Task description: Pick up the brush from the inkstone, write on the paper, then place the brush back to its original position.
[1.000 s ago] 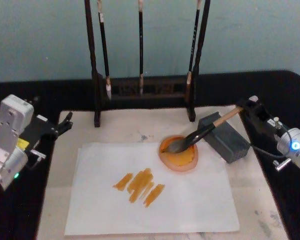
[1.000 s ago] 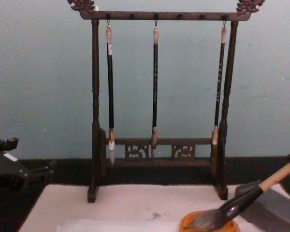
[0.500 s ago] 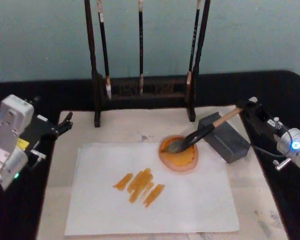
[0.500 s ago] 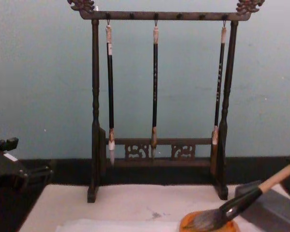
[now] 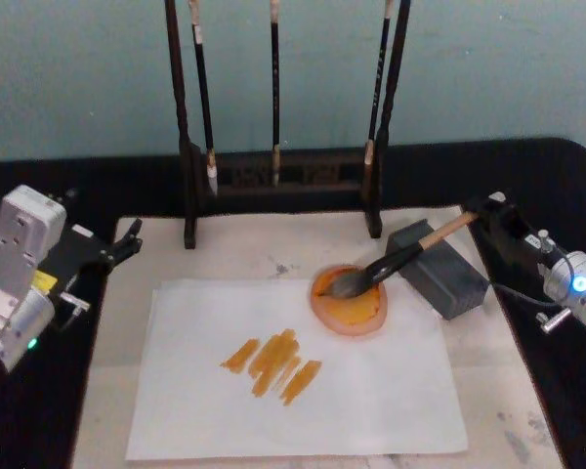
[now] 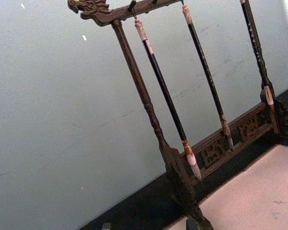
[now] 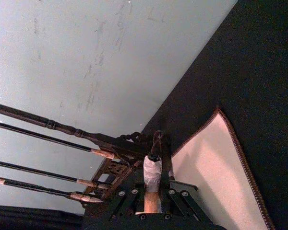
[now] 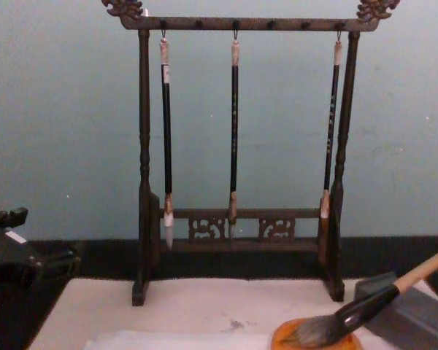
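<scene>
Just lowered the brush [image 5: 396, 261] back onto the inkstone [image 5: 350, 302], right end effector [image 5: 481, 215] still pinching the handle, so letting go comes next.

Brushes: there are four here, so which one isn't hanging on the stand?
The brush, thick with a pale wooden handle: it lies slanted, its hair in the inkstone, while three thin black brushes hang upright.

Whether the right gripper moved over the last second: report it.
No: the right gripper has stayed still, beside the grey block.
</scene>
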You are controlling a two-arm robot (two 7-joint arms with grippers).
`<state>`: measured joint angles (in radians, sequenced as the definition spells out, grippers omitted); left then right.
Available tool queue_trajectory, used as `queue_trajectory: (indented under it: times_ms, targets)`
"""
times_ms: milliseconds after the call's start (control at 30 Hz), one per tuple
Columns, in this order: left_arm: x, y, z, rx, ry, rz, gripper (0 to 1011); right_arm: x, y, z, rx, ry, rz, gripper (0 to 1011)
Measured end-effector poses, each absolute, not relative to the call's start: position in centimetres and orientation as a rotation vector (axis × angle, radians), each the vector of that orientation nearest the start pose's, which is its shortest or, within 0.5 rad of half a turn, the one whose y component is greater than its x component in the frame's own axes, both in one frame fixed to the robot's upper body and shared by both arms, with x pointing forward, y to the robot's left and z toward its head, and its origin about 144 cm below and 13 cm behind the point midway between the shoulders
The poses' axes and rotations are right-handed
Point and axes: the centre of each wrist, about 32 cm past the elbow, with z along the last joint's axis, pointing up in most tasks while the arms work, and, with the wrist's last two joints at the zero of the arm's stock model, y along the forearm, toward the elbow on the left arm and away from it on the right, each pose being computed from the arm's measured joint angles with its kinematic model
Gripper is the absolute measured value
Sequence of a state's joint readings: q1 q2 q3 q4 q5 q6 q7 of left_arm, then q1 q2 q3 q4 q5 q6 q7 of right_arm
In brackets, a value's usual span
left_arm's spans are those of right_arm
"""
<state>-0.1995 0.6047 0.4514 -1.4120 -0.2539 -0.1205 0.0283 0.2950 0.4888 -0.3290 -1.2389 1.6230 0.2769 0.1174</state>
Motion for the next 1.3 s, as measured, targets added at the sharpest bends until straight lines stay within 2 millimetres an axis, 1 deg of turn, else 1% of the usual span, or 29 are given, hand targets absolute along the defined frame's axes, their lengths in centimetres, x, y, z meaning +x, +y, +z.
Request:
queue_trajectory:
  times_ms: [533,567,700,767,833,867,900,967,1000,1033,1100,1133,1167,1233,1267,1300]
  targets:
    - [48.86,30.97,113.98,0.304,-0.285,1.248,1009,52.69,-32.73,113.96,0.514,1.096,-1.106,186]
    - [48.86,30.97,113.98,0.304,-0.285,1.248,1010,52.68,-32.73,113.96,0.514,1.097,-1.106,228]
    - [48.86,30.97,113.98,0.304,-0.285,1.248,1010,52.67,-32.72,113.98,0.515,1.097,-1.107,334]
    - [48.86,30.97,113.98,0.304,-0.285,1.248,1009,52.67,-32.72,113.98,0.515,1.097,-1.107,363]
    - [48.86,30.97,113.98,0.304,-0.285,1.248,1010,52.67,-32.71,113.98,0.515,1.097,-1.107,446]
    - [48.86,30.96,113.98,0.304,-0.285,1.248,1009,52.67,-32.71,113.98,0.515,1.097,-1.107,468]
    - [48.86,30.97,113.98,0.304,-0.285,1.248,1010,52.66,-32.70,113.98,0.516,1.097,-1.107,530]
    - [48.86,30.97,113.98,0.304,-0.285,1.248,1010,52.66,-32.70,113.98,0.516,1.097,-1.108,561]
    - [48.86,30.97,113.98,0.305,-0.285,1.248,1010,52.66,-32.70,113.98,0.516,1.097,-1.108,590]
    - [48.86,30.96,113.98,0.304,-0.285,1.248,1010,52.66,-32.70,113.98,0.516,1.097,-1.108,646]
    - [48.86,30.97,113.98,0.304,-0.285,1.248,1010,52.66,-32.69,113.98,0.516,1.097,-1.108,689]
    - [48.86,30.97,113.98,0.304,-0.285,1.248,1010,52.65,-32.69,113.98,0.516,1.097,-1.108,749]
    - [48.86,30.97,113.98,0.304,-0.285,1.248,1010,52.65,-32.69,113.98,0.516,1.097,-1.108,757]
    - [48.86,30.97,113.98,0.305,-0.285,1.248,1010,52.65,-32.69,113.98,0.516,1.097,-1.108,805]
    - [48.86,30.97,113.98,0.304,-0.285,1.248,1010,52.65,-32.68,113.98,0.516,1.097,-1.108,860]
    - [48.86,30.97,113.97,0.305,-0.285,1.248,1010,52.59,-32.64,114.02,0.517,1.094,-1.109,876]
